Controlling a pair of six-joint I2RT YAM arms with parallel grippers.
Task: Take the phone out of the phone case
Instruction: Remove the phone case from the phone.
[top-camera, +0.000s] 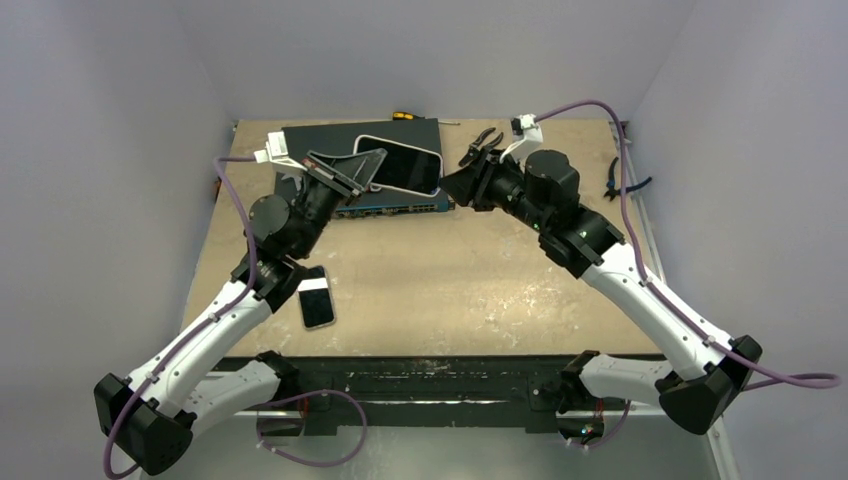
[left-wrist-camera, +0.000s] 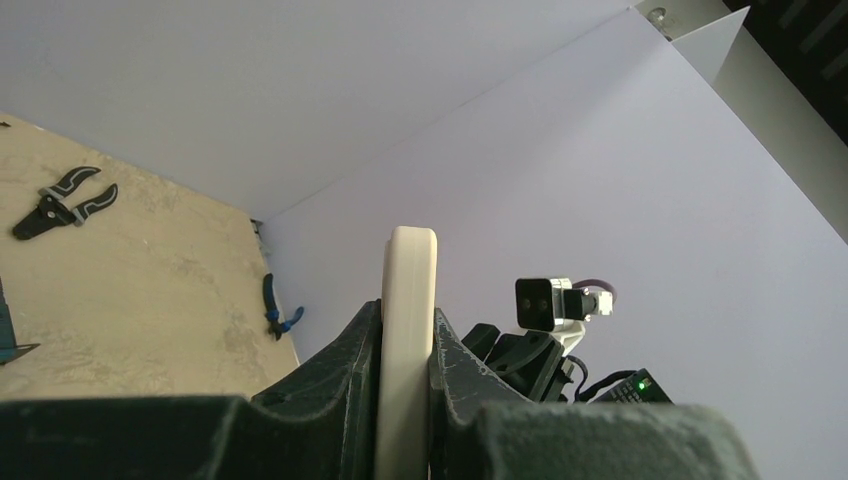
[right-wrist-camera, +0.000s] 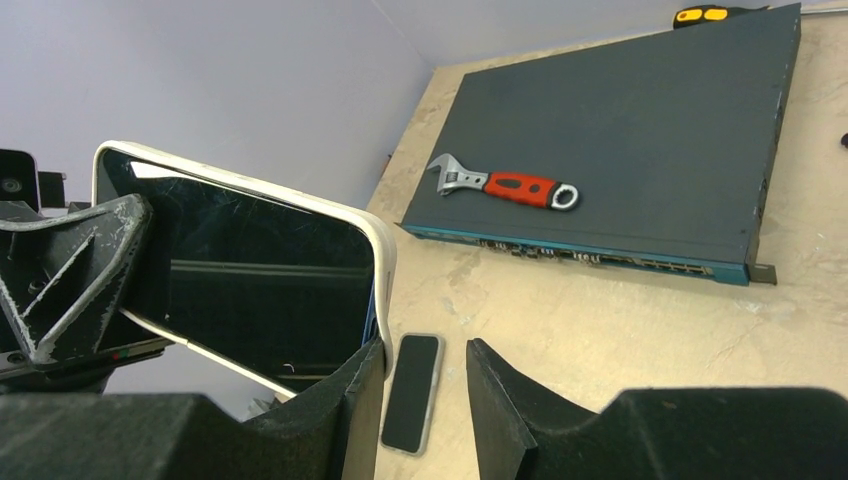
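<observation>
The phone (top-camera: 400, 165) was held above the network switch (top-camera: 320, 135) at the far side. Its cream phone case (left-wrist-camera: 408, 300) was clamped edgewise by the left gripper (left-wrist-camera: 405, 330). The right gripper (right-wrist-camera: 425, 350) was parted around nothing, with the case's corner just beside one finger. A second phone (top-camera: 317, 297) lay nearer left on the table (top-camera: 480, 290), and pliers (top-camera: 484, 143) lay at the far right.

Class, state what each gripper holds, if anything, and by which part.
The left gripper clamps the cased phone by one end; the right gripper is open, gripping nothing.
</observation>
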